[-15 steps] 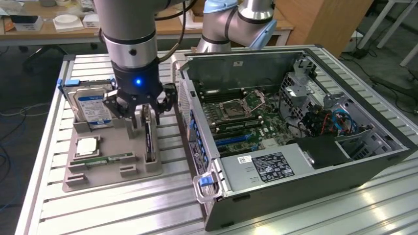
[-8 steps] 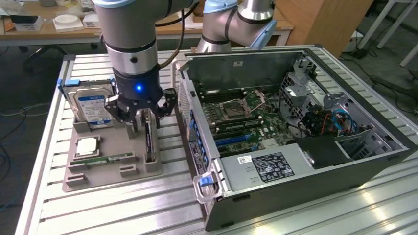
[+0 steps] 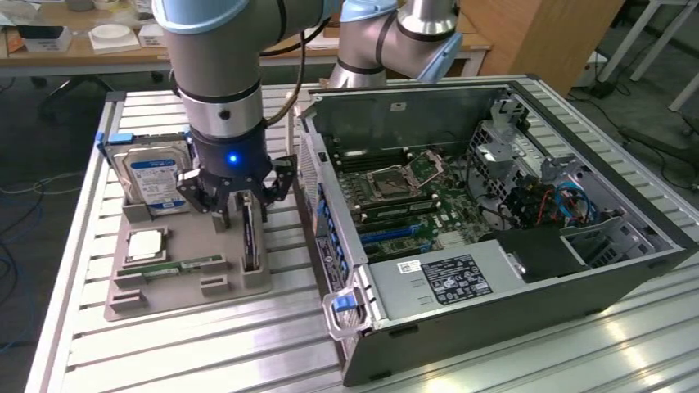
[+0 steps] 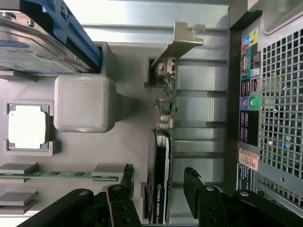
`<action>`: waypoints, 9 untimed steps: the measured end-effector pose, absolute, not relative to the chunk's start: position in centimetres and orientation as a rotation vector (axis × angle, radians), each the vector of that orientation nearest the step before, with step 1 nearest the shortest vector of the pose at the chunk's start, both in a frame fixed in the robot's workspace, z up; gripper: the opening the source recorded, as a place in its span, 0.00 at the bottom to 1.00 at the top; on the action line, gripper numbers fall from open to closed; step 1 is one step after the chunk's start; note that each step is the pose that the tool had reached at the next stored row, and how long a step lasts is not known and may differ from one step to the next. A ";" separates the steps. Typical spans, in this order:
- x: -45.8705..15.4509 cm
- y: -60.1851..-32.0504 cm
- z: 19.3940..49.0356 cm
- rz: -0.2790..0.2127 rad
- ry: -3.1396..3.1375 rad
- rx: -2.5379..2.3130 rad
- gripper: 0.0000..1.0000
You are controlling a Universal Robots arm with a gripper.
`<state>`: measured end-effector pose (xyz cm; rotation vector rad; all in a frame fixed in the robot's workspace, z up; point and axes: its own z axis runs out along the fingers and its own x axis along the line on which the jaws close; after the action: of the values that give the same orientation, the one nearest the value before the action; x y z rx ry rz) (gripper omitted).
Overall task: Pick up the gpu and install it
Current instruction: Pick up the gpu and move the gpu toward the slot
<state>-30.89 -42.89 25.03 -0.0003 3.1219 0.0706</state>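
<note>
While the tool (image 4: 158,169) straddles it, gpu (image 4: 160,156) stands edgewise; bracket (image 4: 182,40) farthest away.

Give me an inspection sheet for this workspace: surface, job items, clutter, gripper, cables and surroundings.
Surface: slatted aluminium table carrying a grey plastic parts tray and an open black computer case.
Job's things: thin dark rectangular gpu stands on edge in a tray slot, not lifted.
Clutter: blue-and-white labelled hard drive, silver square processor and narrow green memory stick, all in the tray.
Grippers: black-fingered gripper open, one finger either side of the gpu, not clamping it.
Cables: red and blue wires inside the case.
Surroundings: wooden desk behind the table.
</note>
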 end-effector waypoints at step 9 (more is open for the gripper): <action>-30.9 -42.5 23.5 0.070 3.122 0.045 0.55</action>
<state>-30.89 -42.55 23.55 0.0446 3.1218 0.0701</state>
